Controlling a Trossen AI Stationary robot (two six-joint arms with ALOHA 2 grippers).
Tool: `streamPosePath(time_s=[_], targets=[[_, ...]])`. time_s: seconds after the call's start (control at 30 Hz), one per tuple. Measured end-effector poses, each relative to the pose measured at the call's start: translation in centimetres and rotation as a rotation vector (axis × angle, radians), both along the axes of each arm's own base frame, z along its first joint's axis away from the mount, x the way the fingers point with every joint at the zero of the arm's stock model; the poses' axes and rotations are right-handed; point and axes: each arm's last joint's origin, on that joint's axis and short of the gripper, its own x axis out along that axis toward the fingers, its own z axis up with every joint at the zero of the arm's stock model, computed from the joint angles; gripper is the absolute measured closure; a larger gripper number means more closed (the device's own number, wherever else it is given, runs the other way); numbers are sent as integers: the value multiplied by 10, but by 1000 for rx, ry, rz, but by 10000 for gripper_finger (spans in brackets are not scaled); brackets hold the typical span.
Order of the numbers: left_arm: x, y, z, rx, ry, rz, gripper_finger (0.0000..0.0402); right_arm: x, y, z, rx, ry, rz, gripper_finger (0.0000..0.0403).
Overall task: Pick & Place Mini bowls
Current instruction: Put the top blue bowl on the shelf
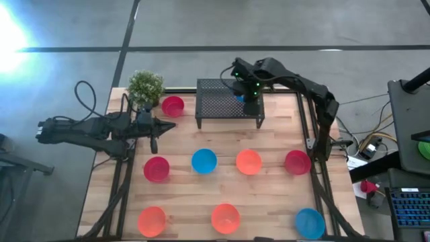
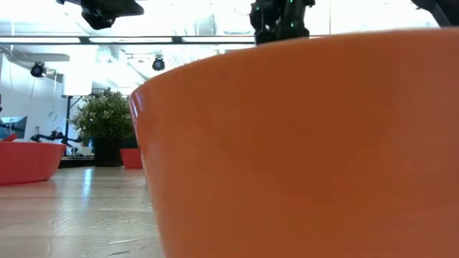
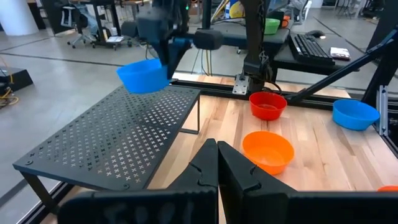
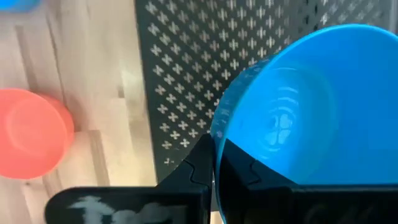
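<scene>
Hovering over the black rack (image 1: 228, 101) at twelve o'clock, the right gripper (image 1: 247, 101) pinches a blue bowl (image 4: 305, 106) by its rim, just above the mesh. The left gripper (image 1: 169, 126) (fingers shut, holding nothing) waits at nine o'clock. Bare wood (image 1: 222, 138) separates rack and bowl rows (image 1: 248, 162).

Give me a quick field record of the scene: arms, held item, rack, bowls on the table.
right gripper: shut on the rim of a blue bowl, above the rack
left gripper: shut, holds nothing, at the table's left side
rack: black mesh, at the table's far edge
bowls on table: eight; three orange, three red, two blue
plant: far left corner
</scene>
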Motion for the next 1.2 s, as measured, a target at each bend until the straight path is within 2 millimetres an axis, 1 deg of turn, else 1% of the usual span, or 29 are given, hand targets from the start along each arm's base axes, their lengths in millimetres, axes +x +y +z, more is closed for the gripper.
streamPosePath(time_s=[0.23,0.43,0.7,1.2], targets=[[0,0,0,-1,-1,0,402,2,-1,-13,5,53,-9,395],[0,0,0,-2,-1,0,402,-4,0,-24,-23,108,-41,395],[0,0,0,-3,-1,0,402,-1,-2,-38,-26,104,-39,395],[0,0,0,-3,-1,0,402,-3,-1,-39,-29,120,-60,394]])
